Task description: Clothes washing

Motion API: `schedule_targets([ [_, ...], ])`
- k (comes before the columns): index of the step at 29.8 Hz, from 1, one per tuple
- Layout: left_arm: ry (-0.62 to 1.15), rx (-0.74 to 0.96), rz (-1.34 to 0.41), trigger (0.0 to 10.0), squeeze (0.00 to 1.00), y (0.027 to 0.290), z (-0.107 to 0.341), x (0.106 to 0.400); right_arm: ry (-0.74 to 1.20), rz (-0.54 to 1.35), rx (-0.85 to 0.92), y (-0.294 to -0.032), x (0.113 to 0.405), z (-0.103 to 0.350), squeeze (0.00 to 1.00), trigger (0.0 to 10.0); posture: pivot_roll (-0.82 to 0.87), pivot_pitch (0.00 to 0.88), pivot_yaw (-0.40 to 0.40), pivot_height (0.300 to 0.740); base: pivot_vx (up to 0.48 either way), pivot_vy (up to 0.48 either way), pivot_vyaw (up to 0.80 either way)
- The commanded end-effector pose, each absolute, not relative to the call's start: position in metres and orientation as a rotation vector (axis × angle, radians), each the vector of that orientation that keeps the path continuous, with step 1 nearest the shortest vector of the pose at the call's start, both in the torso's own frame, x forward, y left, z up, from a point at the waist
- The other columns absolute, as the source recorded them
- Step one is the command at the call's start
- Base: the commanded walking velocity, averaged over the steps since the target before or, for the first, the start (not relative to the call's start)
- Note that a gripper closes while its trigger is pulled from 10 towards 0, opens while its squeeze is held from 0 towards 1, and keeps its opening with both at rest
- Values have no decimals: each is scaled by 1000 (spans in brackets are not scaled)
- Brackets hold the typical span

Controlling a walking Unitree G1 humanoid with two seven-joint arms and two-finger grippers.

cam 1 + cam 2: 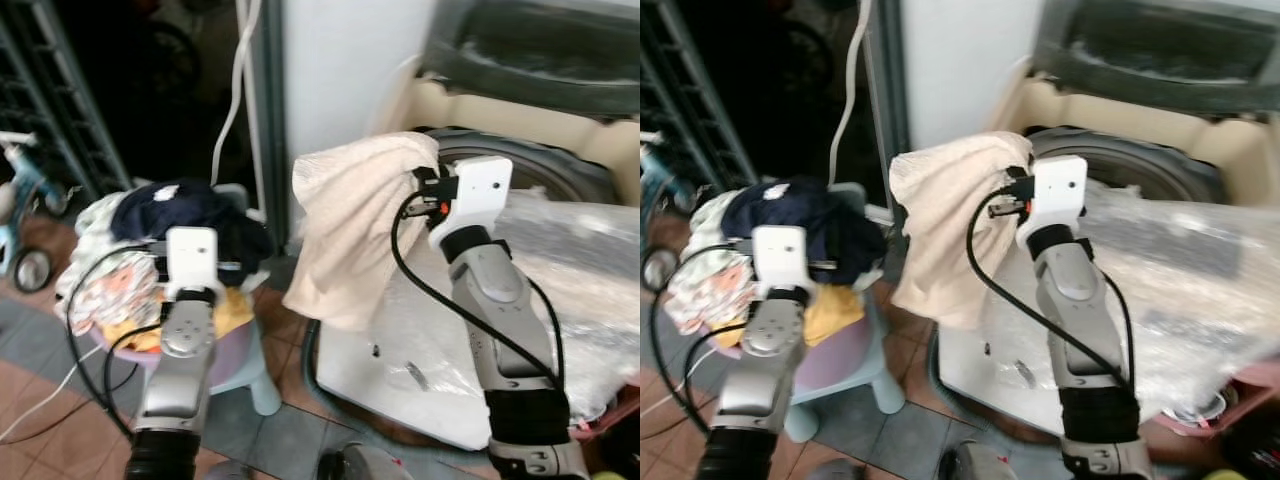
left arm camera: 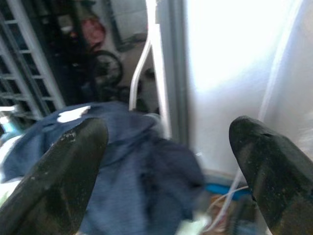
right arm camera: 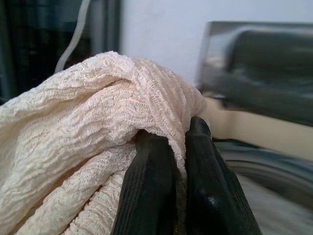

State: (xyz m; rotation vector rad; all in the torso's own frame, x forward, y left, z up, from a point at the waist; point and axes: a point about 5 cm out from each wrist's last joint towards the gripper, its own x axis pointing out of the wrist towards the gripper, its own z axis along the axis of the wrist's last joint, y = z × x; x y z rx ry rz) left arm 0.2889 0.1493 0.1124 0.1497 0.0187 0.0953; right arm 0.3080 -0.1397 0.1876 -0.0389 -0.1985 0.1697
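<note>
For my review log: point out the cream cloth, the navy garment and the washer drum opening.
cream cloth (image 1: 345,235), left eye view, hanging middle.
navy garment (image 1: 190,205), left eye view, top of pile.
washer drum opening (image 1: 545,170), left eye view, dark rim.

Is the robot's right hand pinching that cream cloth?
Touching. The right wrist view shows the right gripper with both black fingers pressed together on a fold of the cream cloth.

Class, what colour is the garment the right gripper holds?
Cream garment, clearest in the right wrist view.
</note>
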Motion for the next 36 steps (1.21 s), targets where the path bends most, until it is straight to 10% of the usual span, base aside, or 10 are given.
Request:
schedule_targets([
  [1,28,159,115,10000,0,157,111,288,-246,178,-40,-135,309,198,0,10000,-24,0,-8,740,0,-262,0],
  [36,67,45,155,10000,0,169,101,276,-302,210,-93,-132,319,209,0,10000,-28,0,-9,740,0,-30,-115],
])
